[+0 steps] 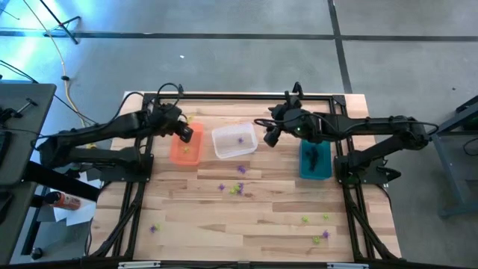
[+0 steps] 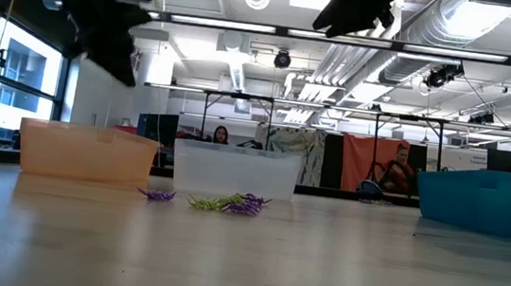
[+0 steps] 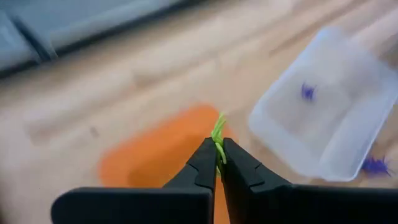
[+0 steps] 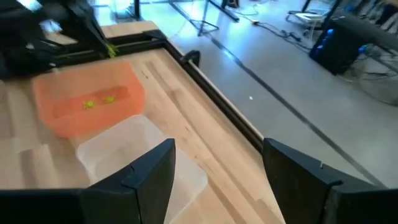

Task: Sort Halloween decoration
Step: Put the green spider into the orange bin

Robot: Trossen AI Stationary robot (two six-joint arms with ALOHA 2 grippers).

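My left gripper (image 1: 185, 134) hangs over the orange bin (image 1: 185, 149), shut on a yellow-green Halloween decoration (image 3: 218, 130). Two more yellow-green ones (image 4: 98, 102) lie in that bin. The clear bin (image 1: 234, 140) holds a purple one (image 3: 308, 92), and black ones (image 1: 314, 157) lie in the teal bin (image 1: 315, 161). My right gripper (image 1: 269, 137) hovers open between the clear and teal bins, with nothing between its fingers (image 4: 152, 177). Loose purple and yellow-green decorations (image 1: 235, 187) lie on the table nearer the front. My left gripper pinches the yellow-green decoration between its two fingertips (image 3: 208, 158). A leggy part (image 3: 219, 123) sticks out past the tips. The fingers slant downward over the orange bin, and the decoration is lifted clear above it.
The three bins stand in a row across the table's middle. More loose decorations lie near the front left (image 1: 155, 228) and front right (image 1: 317, 237). A dark frame (image 1: 246, 96) runs along the table's far edge. People (image 2: 400, 168) show in the room beyond.
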